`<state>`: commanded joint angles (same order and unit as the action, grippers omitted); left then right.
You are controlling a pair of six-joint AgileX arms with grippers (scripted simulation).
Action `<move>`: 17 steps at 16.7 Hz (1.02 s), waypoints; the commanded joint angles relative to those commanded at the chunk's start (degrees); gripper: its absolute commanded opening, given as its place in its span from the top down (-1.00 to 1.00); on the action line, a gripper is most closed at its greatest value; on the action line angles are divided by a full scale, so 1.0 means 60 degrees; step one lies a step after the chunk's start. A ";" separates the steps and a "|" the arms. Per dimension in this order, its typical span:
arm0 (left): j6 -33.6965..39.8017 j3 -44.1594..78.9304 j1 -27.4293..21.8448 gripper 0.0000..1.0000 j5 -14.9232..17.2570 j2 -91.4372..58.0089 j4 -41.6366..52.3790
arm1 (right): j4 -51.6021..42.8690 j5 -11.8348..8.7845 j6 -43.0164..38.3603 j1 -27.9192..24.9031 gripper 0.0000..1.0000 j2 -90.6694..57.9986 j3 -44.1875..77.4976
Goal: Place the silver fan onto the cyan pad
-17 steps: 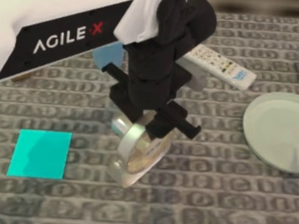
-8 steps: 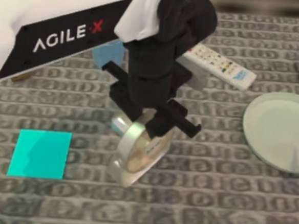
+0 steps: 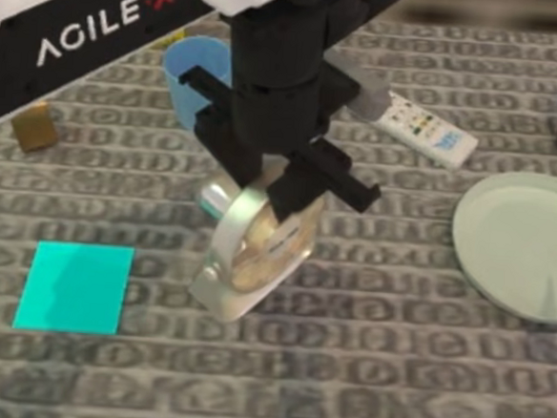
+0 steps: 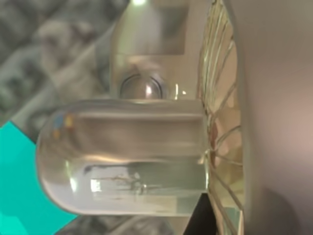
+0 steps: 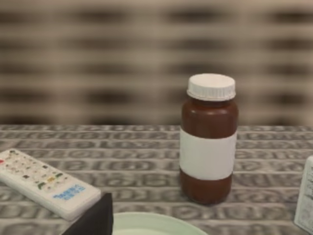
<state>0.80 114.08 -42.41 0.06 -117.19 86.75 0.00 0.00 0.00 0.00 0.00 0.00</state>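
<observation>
My left arm is reaching in from the top view's upper left, its wrist pointing steeply down over the table's middle. The left gripper [image 3: 277, 201] is clamping its black fingers [image 3: 343, 178] on the silver fan [image 3: 256, 255].

Bare table [image 3: 152, 372] between silver fan [image 3: 256, 255] and cyan pad [image 3: 74, 287]

Grey patterned tabletop [image 3: 411, 371], blurred beige-and-brown striped wall [image 5: 98, 58] behind.
</observation>
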 joint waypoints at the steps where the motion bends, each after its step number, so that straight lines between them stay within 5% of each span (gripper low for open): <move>1: 0.0000 0.0000 0.0000 1.00 0.0000 0.0000 0.0000 | 0.0000 0.0000 0.0000 0.0000 -1.00 0.0000 0.0000; 8: -0.1056 -0.0546 0.0364 1.00 0.0009 0.0320 -0.0079 | 0.0000 0.0000 0.0000 0.0000 -1.00 0.0000 0.0000; 17: -0.8062 -0.3262 0.2878 1.00 0.0131 0.2450 -0.0832 | 0.0000 0.0000 0.0000 0.0000 -1.00 0.0000 0.0000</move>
<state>-47.57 94.51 -25.14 0.85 -102.49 81.76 0.00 0.00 0.00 0.00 0.00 0.00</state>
